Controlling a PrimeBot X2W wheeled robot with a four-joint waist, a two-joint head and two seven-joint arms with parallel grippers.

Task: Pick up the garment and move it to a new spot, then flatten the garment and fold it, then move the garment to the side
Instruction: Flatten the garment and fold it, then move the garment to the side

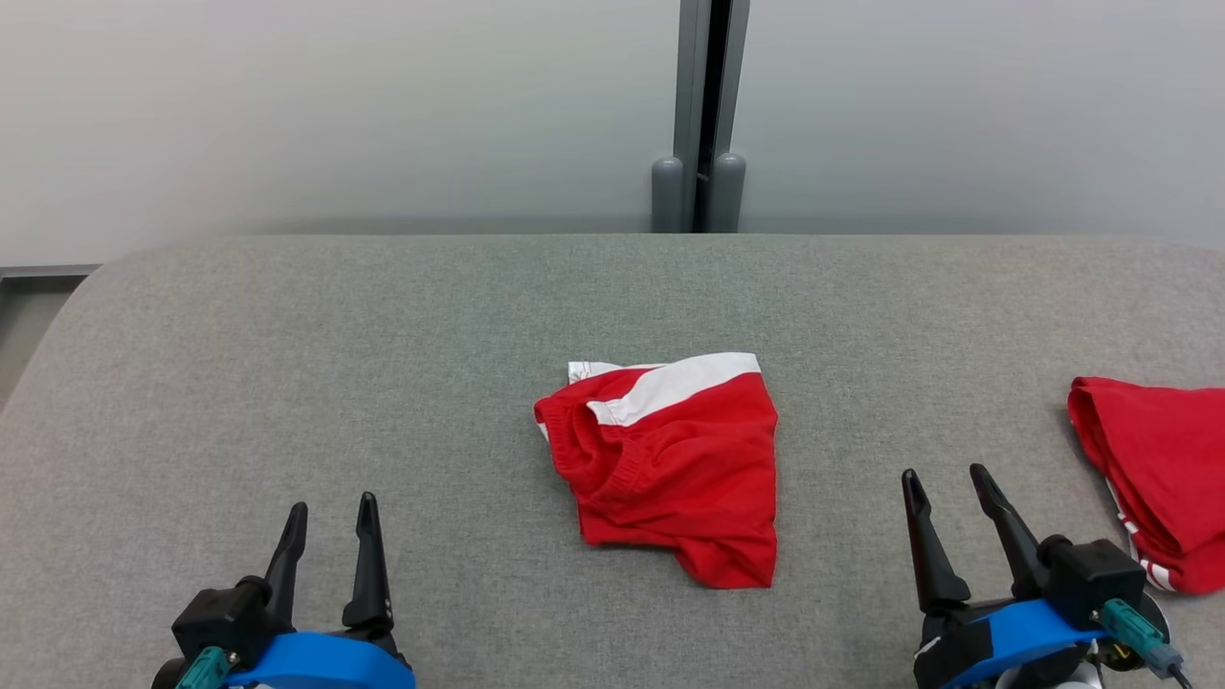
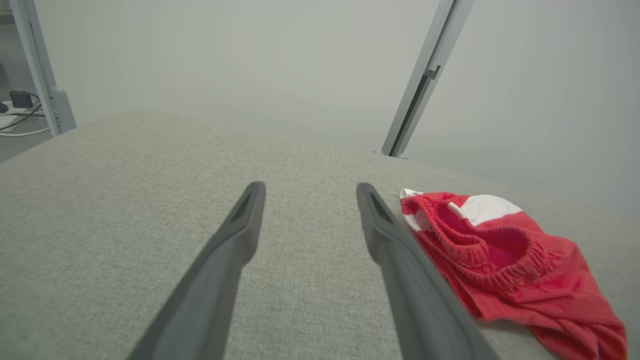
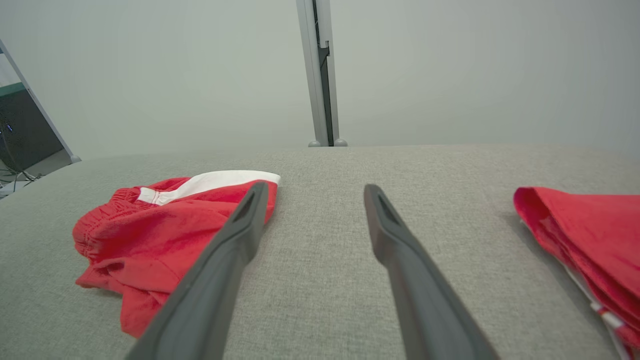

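Observation:
A crumpled red garment with a white panel and an elastic waistband lies in the middle of the grey padded table. It also appears right of my left fingers as the garment and left of my right fingers as the garment. My left gripper rests open at the lower left, well apart from the cloth, with nothing between its fingers. My right gripper stands open at the lower right, empty, between the middle garment and a second red one.
A second red garment, folded, with white stripes at its edge, lies at the table's right edge, seen also as the folded garment. A grey post rises behind the table against a pale wall. The table's left corner is rounded.

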